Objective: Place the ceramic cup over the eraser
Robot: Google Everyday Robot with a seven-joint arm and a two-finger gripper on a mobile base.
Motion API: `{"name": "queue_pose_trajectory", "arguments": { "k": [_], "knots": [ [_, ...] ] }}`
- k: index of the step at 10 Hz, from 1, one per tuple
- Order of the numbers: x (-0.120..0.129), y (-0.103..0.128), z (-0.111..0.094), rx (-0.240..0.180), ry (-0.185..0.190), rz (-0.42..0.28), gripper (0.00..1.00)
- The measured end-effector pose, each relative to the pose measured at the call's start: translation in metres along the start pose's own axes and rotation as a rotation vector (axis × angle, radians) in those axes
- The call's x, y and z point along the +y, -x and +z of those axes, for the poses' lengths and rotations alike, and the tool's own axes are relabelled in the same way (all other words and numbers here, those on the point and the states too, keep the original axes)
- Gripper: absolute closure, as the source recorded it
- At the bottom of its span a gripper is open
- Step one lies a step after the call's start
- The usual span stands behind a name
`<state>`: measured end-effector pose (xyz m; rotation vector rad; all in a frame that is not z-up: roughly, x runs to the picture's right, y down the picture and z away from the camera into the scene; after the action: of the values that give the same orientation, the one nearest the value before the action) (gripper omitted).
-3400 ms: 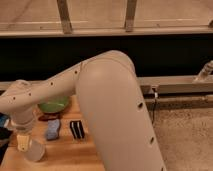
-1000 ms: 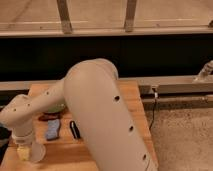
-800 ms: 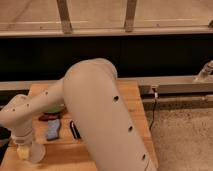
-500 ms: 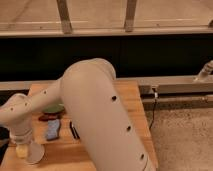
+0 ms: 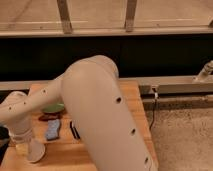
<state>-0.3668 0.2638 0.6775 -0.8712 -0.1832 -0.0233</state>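
Since the gripper (image 5: 26, 146) sits at the lower left of the frame with its claw closed, apparently pinching the wall of the cup (image 5: 35, 151), the step in hand looks like the lift and carry. The cup stands on the table (image 5: 131, 94) at the very lower left, just under the wrist. The eraser (image 5: 74, 131) lies to its right, near the lower middle of the frame, half hidden by the big arm. A blue pad (image 5: 52, 129) lies between the two, and a green dish (image 5: 53, 107) sits above the pad.

To do this well, I would raise the cup straight up, high enough to pass over the pad without clipping it. It would then have to turn mouth-down before coming over the eraser. Centre the mouth on the eraser's length, since the fit is probably close, and lower slowly so the rim lands flat all round rather than on one end. A pinch on a smooth ceramic wall may slip, so sharp wrist turns are best avoided.
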Motion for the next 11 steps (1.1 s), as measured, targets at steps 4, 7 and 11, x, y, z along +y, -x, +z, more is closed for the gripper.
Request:
{"name": "queue_pose_trajectory", "arguments": {
  "k": [4, 7, 11],
  "knots": [
    [-0.005, -0.006, -0.014, -0.008, -0.033, 0.015, 1.00],
    [-0.009, -0.006, -0.018, -0.014, -0.044, 0.014, 1.00],
    [-0.016, -0.011, -0.034, -0.020, -0.079, 0.029, 1.00]
  ]
}}
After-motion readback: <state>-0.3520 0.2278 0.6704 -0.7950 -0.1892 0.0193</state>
